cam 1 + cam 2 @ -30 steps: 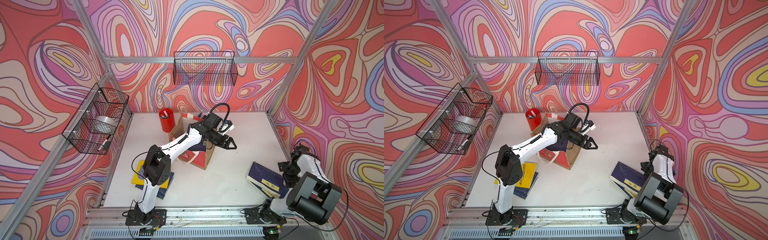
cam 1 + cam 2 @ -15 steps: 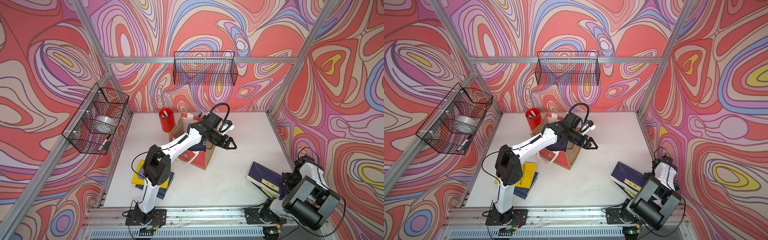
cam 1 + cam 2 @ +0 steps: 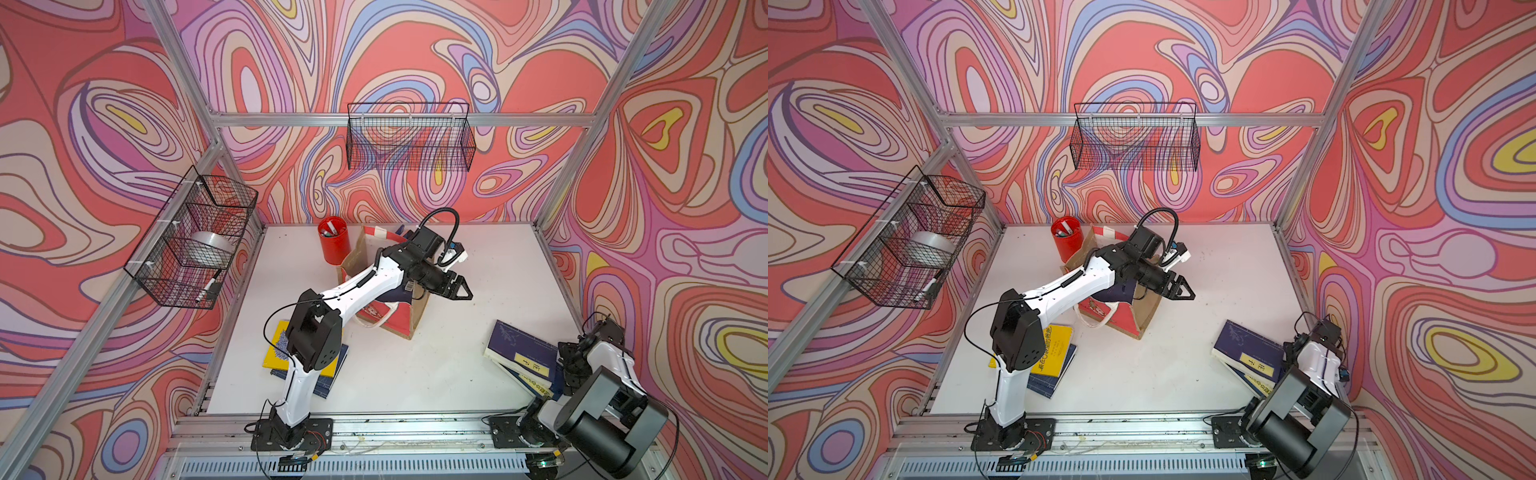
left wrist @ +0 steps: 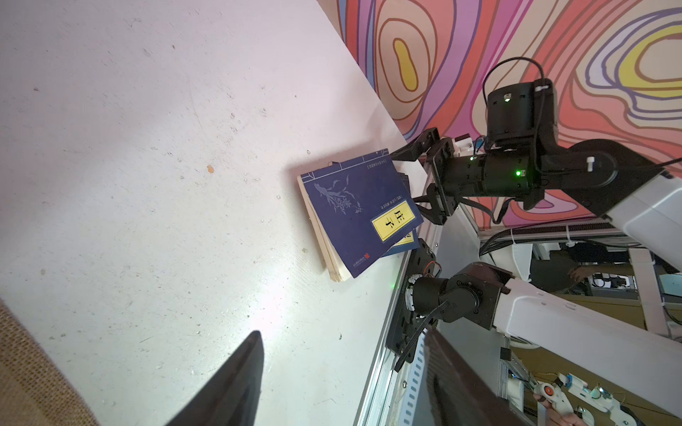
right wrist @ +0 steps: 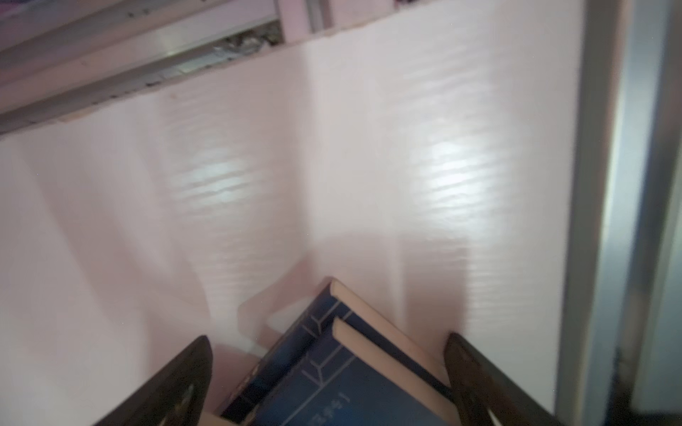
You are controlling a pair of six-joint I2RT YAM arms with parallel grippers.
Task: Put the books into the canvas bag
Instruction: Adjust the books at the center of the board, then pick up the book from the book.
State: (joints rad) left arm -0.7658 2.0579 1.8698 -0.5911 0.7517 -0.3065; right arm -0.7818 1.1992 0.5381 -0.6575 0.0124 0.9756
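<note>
The canvas bag [image 3: 386, 299] [image 3: 1125, 316] stands mid-table, a navy book showing in its mouth. My left arm reaches across it; the left gripper [image 3: 459, 289] [image 3: 1183, 291] [image 4: 342, 332] hangs open and empty just past the bag's right side. Two stacked navy books [image 3: 519, 353] [image 3: 1246, 349] [image 4: 354, 214] lie at the front right. My right gripper [image 3: 567, 361] [image 4: 409, 177] [image 5: 328, 345] is open at their right edge, one finger on each side of their corner [image 5: 350, 383]. A yellow book [image 3: 276, 349] [image 3: 1054, 349] rests on another navy one at front left, partly under the left arm.
A red pen cup [image 3: 333, 245] stands behind the bag. Wire baskets hang on the left wall [image 3: 195, 241], with a tape roll inside, and on the back wall [image 3: 409, 139]. The right wall post [image 5: 605, 184] runs close beside the right gripper.
The right arm has swung toward the table front and come down, bringing its open gripper to the navy books' corner. The left arm has stayed still.
</note>
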